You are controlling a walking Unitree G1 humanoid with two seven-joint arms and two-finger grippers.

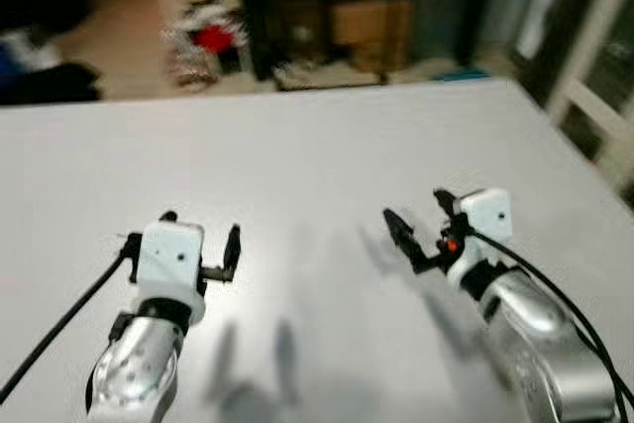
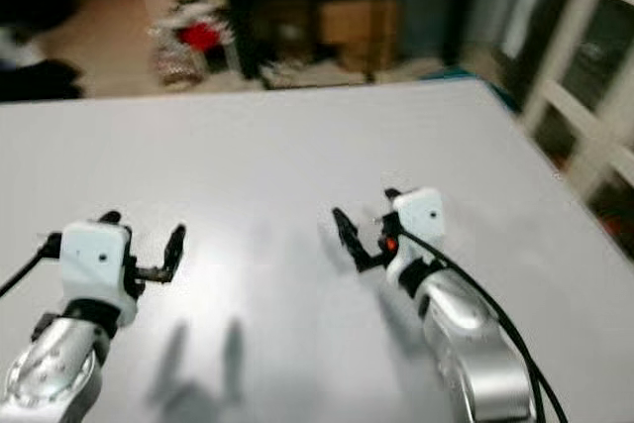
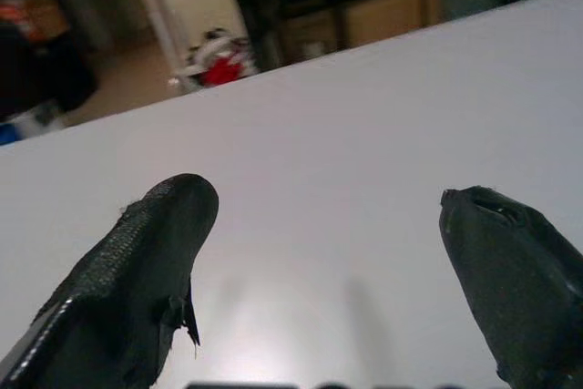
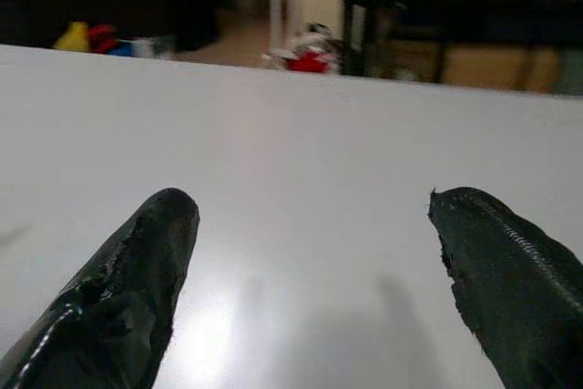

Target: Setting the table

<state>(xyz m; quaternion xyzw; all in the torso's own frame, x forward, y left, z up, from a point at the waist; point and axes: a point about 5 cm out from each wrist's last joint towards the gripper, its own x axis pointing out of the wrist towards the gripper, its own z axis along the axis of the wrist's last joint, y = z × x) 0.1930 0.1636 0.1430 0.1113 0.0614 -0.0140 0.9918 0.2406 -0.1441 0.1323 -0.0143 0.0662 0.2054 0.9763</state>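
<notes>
Pale grey and bare, the table (image 1: 317, 146) spreads ahead of both pincers. Nearest, the left pincer (image 1: 203, 245) hovers well above the tabletop, its two black fingers (image 3: 146, 261) spread wide and holding nothing. Beside it, the right pincer (image 1: 421, 225) hangs at about the same height, fingers (image 4: 137, 271) also spread and holding nothing. No plate, cup or cutlery lies near either pincer, so where the things to be set are cannot be told. Beyond the table's far edge stand a dark cabinet (image 1: 347, 7) and a blurred heap of clutter (image 1: 203, 42) on the floor. Probably the next step is fetching tableware; keeping both pincers raised off the surface while turning would be sensible.
</notes>
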